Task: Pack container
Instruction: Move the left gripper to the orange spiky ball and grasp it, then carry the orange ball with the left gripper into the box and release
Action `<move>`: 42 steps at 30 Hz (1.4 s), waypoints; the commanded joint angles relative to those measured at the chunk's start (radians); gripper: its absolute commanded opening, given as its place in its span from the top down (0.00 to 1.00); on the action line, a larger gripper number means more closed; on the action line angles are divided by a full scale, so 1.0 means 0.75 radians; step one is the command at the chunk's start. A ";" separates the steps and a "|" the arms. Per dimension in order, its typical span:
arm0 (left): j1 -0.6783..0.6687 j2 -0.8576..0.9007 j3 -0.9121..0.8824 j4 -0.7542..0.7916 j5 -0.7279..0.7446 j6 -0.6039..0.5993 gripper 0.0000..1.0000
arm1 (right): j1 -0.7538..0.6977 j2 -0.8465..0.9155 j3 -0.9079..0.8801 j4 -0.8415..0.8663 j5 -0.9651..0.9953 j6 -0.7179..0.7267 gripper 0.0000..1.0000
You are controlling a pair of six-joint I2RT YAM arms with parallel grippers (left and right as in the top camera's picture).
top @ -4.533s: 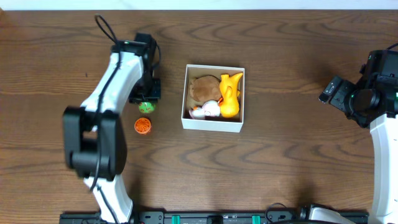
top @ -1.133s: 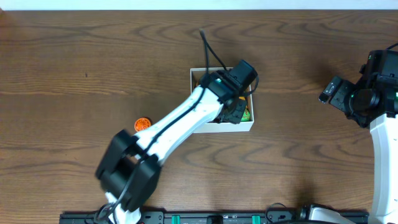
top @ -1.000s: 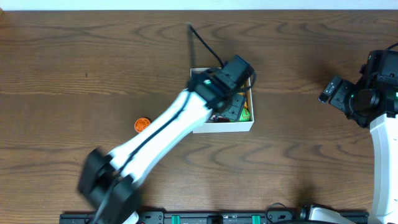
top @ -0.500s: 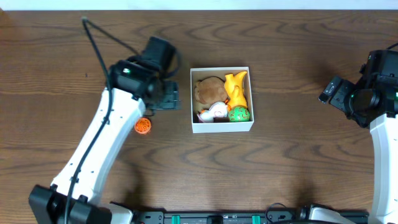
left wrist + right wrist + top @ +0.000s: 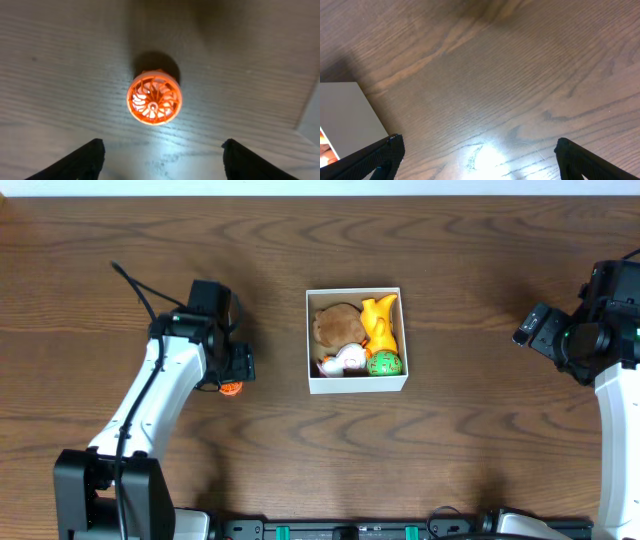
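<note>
The container (image 5: 357, 387) is a white-walled square box at the table's middle. It holds a brown plush, a yellow toy, a white toy and a green lattice ball (image 5: 383, 364). An orange lattice ball (image 5: 232, 389) lies on the table left of the box, partly under my left gripper (image 5: 232, 368). In the left wrist view the orange ball (image 5: 154, 97) sits on the wood just ahead of the open, empty gripper (image 5: 162, 157). My right gripper (image 5: 479, 162) is open and empty over bare wood at the far right; the box's white wall (image 5: 345, 115) shows at its left.
The dark wood table (image 5: 450, 430) spreads all around the box. The right arm (image 5: 600, 340) stays by the right edge.
The left arm dropped the green ball into the box, drew back to the left, and now hangs over the orange ball. The right arm has not moved.
</note>
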 commanded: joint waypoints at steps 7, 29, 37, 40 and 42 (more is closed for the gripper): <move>0.017 0.056 -0.107 0.153 0.024 0.044 0.21 | -0.013 0.007 0.006 -0.003 -0.007 -0.017 0.01; 0.035 0.294 -0.126 0.320 -0.011 0.061 0.22 | -0.013 0.007 0.006 0.002 -0.006 -0.017 0.01; 0.035 0.300 -0.127 0.314 -0.011 0.064 0.43 | -0.013 0.007 0.006 0.001 -0.006 -0.017 0.01; 0.035 0.300 -0.127 0.309 -0.011 0.064 0.47 | -0.013 0.007 0.006 0.002 -0.006 -0.017 0.01; 0.035 0.300 -0.126 0.305 -0.011 0.064 0.47 | -0.013 0.007 0.006 0.002 -0.006 -0.017 0.01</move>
